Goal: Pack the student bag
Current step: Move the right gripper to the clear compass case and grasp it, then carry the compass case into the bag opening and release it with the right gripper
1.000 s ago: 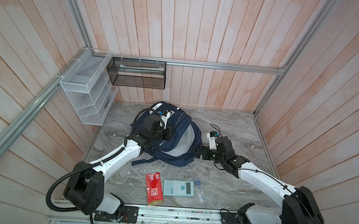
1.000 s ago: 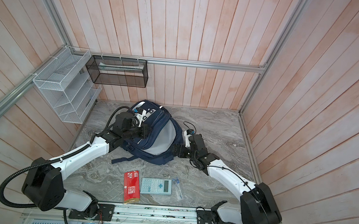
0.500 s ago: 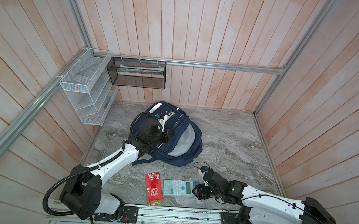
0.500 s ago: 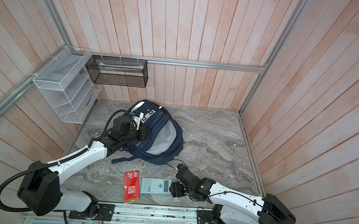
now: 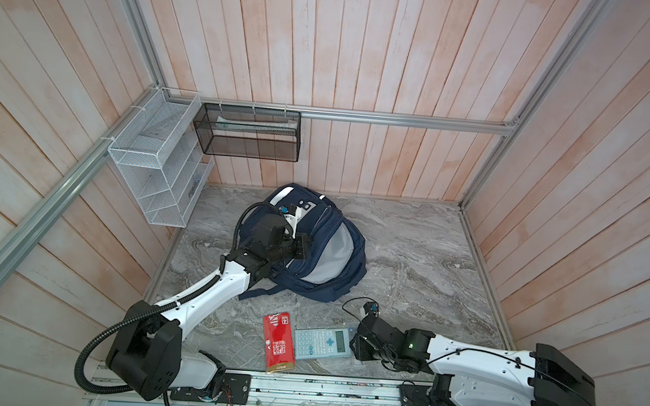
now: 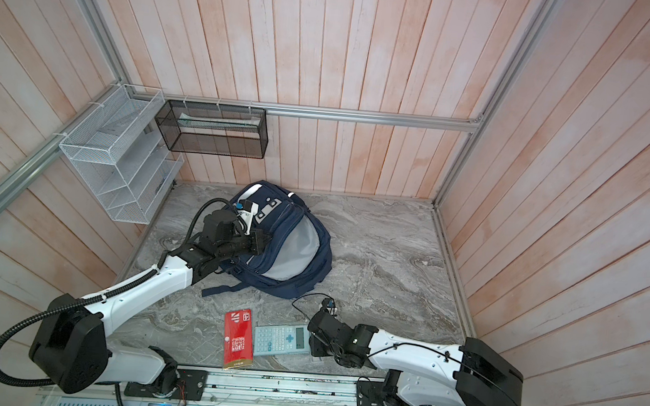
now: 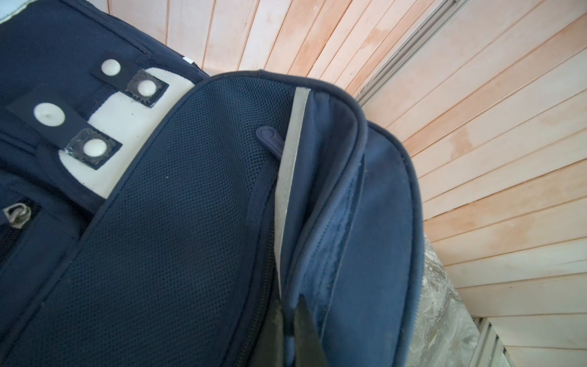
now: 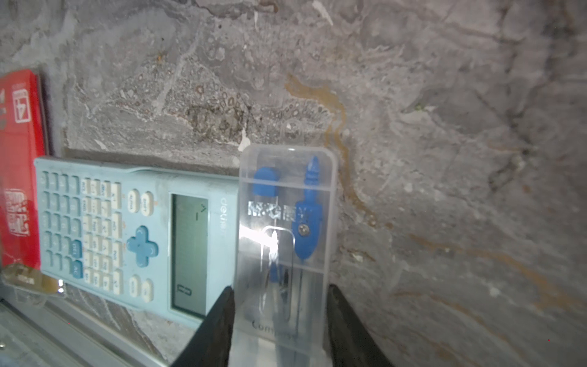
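Vs 1 s back: R hand (image 5: 359,345) has left the bag's right flank & swung to the front of the tabletop (image 5: 430,261). It's now low over the clear compass case (image 8: 286,228), which lies right against the screen end of the light-blue calculator (image 5: 321,343). In the right wrist view its part-open fingers (image 8: 219,327) straddle both long sides of the case, so it's not grasping it yet, w/ the case still flat on the tabletop. Red packet (image 5: 279,342) just left of the calculator, unmoved. L hand (image 7: 287,321) is unchanged, clenched on a fabric edge of the student bag (image 5: 334,261) next to the grey reflective stripe (image 7: 290,159), on the bag's left side.

Student bag is mid-tabletop, nearer the back wall, approx same spot as before in both top views. Its long axis runs back-to-front, near end skewed a bit right. The end w/ the white patch & round studs (image 7: 95,147) points to the back wall. A loose strap (image 5: 263,293) trails toward the front. Pale grey panel shows on its right half.
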You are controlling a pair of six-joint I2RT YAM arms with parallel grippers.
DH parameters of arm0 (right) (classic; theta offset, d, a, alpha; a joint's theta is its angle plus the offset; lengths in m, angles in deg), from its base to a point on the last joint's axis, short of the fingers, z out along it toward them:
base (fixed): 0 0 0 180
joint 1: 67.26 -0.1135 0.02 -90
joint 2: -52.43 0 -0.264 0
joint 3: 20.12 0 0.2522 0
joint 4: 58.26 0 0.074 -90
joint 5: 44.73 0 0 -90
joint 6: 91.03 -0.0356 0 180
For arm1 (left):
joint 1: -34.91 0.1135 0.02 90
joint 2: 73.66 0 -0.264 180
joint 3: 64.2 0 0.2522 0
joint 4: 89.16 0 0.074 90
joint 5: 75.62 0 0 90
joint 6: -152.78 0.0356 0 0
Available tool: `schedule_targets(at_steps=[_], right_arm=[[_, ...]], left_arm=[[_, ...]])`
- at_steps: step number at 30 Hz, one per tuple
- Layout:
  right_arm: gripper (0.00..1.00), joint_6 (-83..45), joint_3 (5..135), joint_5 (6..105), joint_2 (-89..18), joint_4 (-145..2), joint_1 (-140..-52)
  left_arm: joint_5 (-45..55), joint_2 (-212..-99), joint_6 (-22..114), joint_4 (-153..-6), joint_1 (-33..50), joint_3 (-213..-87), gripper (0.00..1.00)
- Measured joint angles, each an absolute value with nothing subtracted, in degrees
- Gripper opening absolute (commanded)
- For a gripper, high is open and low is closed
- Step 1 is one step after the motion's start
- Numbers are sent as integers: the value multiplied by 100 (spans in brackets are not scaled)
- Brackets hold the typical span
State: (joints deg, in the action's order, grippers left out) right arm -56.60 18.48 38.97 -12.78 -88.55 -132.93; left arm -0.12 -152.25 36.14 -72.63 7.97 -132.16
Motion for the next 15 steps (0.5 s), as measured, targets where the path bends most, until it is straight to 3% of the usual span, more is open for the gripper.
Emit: schedule_targets(at_steps=[8,9,12,15], right_arm=[[43,-5885,1752,3593,-900,-9271,-13313],[45,-5896,1712,3571,-848,-9266,-13313],[67,-5922,1695,3468,-920,-9325,-13313],[65,-5859,1944,3256,-1291,-9459,-13313]], left_arm=[[-14,-15225,3614,-7267,797,-13216,0],[-14,-15225,3614,-7267,797,-13216,0],[-16,-15225,3614,-7267,797,-13216,0],[-16,-15225,3614,-7265,797,-13216,0]])
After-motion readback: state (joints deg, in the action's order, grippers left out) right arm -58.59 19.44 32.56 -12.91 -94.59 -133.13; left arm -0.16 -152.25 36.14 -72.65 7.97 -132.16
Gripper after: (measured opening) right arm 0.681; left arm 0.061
